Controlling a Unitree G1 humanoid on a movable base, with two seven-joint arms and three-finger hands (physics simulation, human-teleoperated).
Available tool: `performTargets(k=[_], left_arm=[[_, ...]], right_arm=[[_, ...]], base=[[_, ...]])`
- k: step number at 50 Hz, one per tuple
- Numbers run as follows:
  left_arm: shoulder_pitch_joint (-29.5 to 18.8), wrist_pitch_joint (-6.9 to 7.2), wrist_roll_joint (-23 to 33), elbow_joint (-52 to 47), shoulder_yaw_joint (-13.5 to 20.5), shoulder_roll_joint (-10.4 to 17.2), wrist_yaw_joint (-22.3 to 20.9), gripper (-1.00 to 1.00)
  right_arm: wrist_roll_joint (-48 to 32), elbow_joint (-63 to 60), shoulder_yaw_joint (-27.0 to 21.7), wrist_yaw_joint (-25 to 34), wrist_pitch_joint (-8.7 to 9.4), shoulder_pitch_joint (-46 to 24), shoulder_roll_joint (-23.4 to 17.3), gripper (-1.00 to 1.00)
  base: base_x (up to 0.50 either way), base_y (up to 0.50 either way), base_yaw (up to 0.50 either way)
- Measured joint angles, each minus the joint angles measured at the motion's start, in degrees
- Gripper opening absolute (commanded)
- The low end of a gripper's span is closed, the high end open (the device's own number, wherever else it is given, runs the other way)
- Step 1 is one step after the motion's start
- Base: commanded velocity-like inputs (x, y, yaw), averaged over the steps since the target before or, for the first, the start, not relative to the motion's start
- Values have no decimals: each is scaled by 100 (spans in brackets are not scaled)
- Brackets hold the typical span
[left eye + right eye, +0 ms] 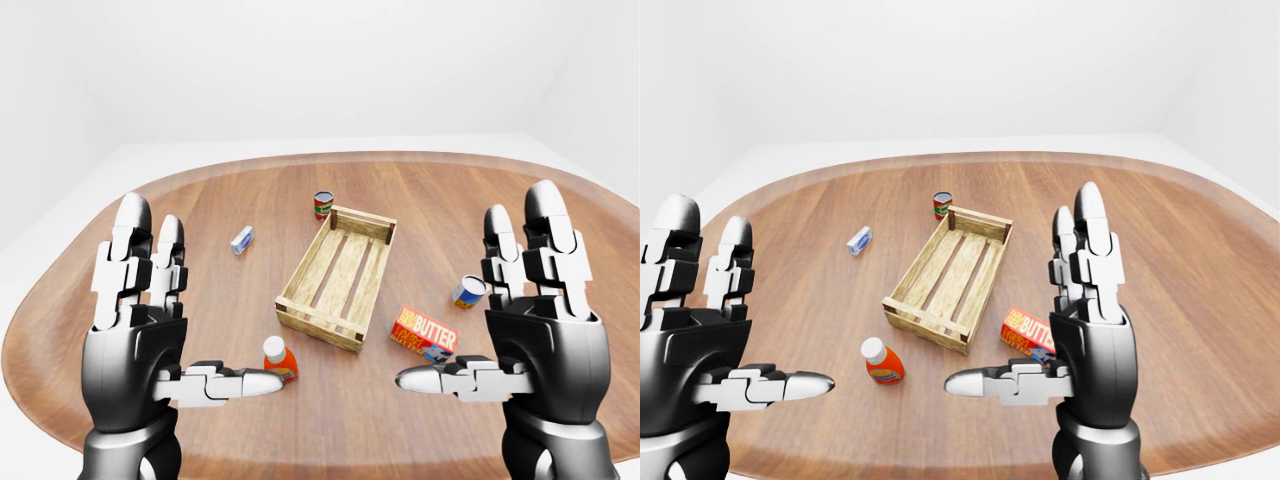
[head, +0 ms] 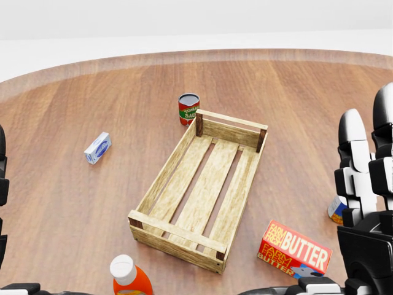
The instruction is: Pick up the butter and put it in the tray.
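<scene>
Brown wood grain was seen across the wide, rounded tabletop (image 1: 200,200), which filled most of every view beneath plain white walls. The two black-and-silver hands were held up above its near edge, palms turned toward each other: the left hand (image 1: 135,330) was raised at the left of the left-eye view with its fingers straight and its thumb stretched out sideways, spread wide and holding nothing, and the right hand (image 1: 545,325) was raised at the right in the same splayed pose, likewise empty. The slatted wooden tray (image 2: 199,190) was set near the middle of the tabletop, lying at a slant, and nothing was seen inside it. The butter (image 2: 296,251), a red-and-orange box with white lettering, was lying flat on the tabletop just beside the tray's near right corner in the head view, outside the tray and apart from the right hand. An orange bottle with a white cap (image 1: 278,358) was standing near the tray's near left corner. A red-and-green can (image 2: 188,109) was standing upright just beyond the tray's far corner. A small can (image 1: 467,291) was found to the right of the tray, partly hidden by the right hand in the head view. A small blue-and-white box (image 2: 97,147) was lying well to the left of the tray.
</scene>
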Motion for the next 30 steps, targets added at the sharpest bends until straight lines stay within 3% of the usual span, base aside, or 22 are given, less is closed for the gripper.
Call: performTargets(k=[17,23,30], left_arm=[[-7,0,11,19,-3,2,2,100],[-6,0,24,36,-15,1,7,100],[5,0,39,60,-38,3,16,100]], right_arm=[[128,-166,-188,113,0,132,-8,100],[92,-189,-726,569,0,257,27,100],[-81,-189,-1763,1478,0,208,178,100]], base=[[0,0,0],[0,0,0],[0,0,0]])
